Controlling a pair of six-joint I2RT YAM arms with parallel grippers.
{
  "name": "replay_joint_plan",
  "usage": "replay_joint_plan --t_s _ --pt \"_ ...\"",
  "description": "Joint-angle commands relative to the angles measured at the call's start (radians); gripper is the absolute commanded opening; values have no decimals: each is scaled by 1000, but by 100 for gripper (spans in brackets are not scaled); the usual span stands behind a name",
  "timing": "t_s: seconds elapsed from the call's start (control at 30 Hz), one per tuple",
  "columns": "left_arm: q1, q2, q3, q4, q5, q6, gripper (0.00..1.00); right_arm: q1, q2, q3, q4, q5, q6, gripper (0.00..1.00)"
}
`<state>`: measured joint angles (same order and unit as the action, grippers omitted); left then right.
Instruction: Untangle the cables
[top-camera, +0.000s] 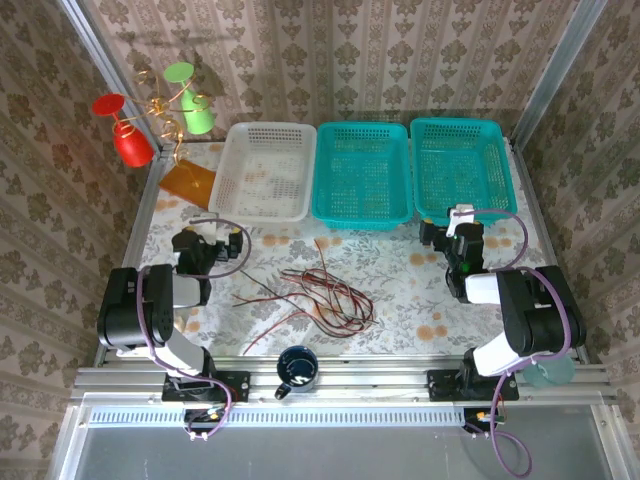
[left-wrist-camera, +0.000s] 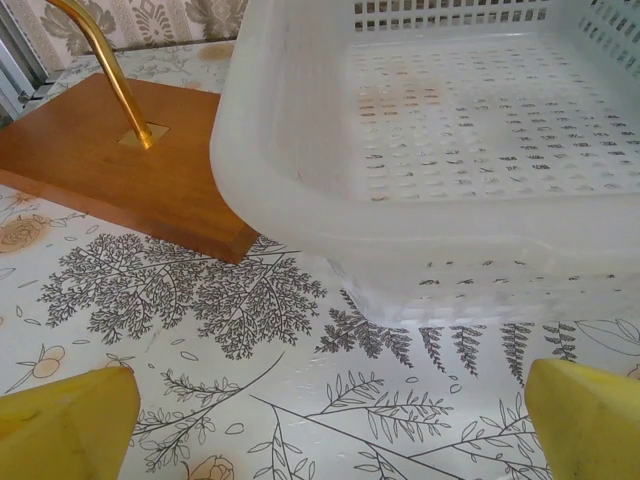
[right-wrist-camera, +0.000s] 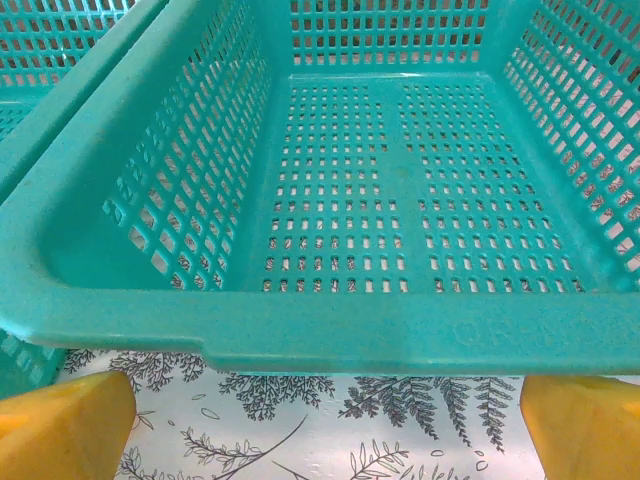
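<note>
The cables (top-camera: 316, 296) lie as a loose tangle of thin red and black wires on the flower-patterned table, between the two arms and nearer the front edge. My left gripper (top-camera: 207, 238) rests left of the tangle, pointing at the far side. It is open, and its yellow fingertips (left-wrist-camera: 62, 422) stand wide apart over bare tablecloth. My right gripper (top-camera: 456, 232) sits well right of the tangle. It is open too, and nothing lies between its yellow fingertips (right-wrist-camera: 585, 428). Neither gripper touches a cable.
A white basket (top-camera: 262, 214) (left-wrist-camera: 300, 200) and two teal baskets (top-camera: 362, 219) (top-camera: 462, 124) line the back. The right teal basket's rim (right-wrist-camera: 400, 335) is just ahead of my right fingers. A gold wire stand (top-camera: 160, 105) on a wooden base (left-wrist-camera: 120, 160) holds red and green cups. A dark mug (top-camera: 297, 368) stands at the front edge.
</note>
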<state>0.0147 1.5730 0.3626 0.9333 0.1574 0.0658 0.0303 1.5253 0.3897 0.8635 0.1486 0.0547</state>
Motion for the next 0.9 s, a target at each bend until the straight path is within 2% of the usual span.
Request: replay_joint_plan --t_s 0.0,0.4,0.87 --pt "-4 -18 16 5 -7 23 100 2 7 13 3 -8 -10 100" --pt "-4 -18 18 3 -8 20 100 2 7 12 4 -8 -10 100" --pt "-1 -20 25 -12 -65 0 100 2 4 9 8 -9 -10 100"
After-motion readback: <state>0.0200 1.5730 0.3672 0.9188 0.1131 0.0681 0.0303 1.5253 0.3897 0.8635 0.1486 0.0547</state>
